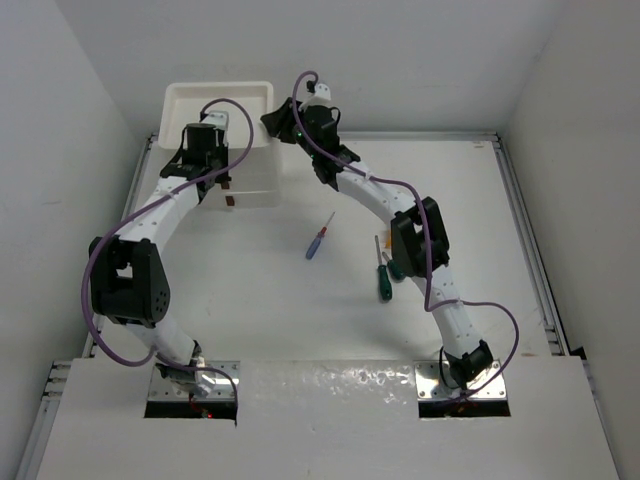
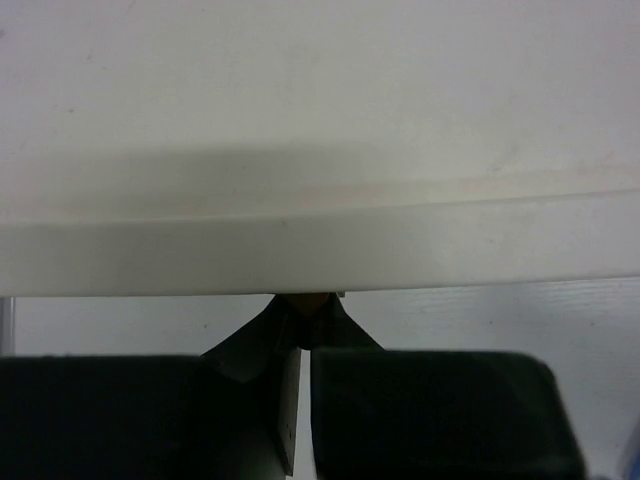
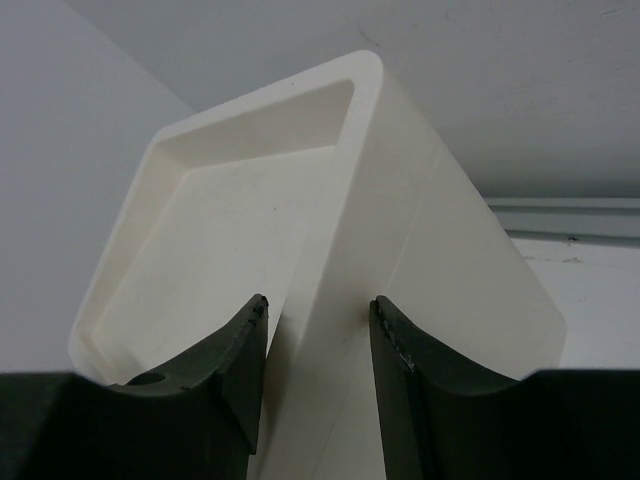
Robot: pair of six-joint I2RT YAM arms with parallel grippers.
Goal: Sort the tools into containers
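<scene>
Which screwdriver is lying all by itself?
The blue-handled screwdriver: nothing else lies near it. The dark green screwdriver sits close beside the right arm.

Soft, even light; glare at the white table's (image 1: 300, 330) near edge; a shadow band crosses the blurred white plastic container (image 2: 320, 120).

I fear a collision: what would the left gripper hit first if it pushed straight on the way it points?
The front of the white plastic stacked container, almost at once. The left gripper is shut just under its rim, seemingly on a small brown drawer tab.
</scene>
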